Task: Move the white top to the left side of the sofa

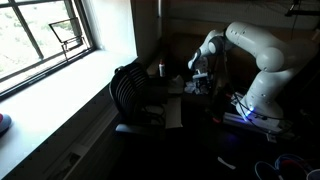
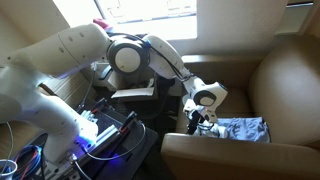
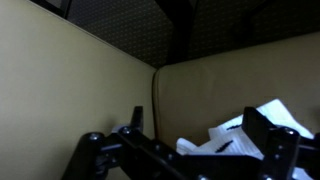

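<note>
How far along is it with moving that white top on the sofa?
Done: nothing visible yet; the white top lies crumpled on the sofa seat. Now: the gripper hangs low at its edge, jaws seemingly open in the wrist view. Left: close on it, lift it, and carry it to the sofa's left side.

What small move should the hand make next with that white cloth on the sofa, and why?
Probably shift a little toward the top and lower onto it. The hand looks open in the wrist view, and the top lies off to one side of it on the sofa, not yet gripped.
</note>
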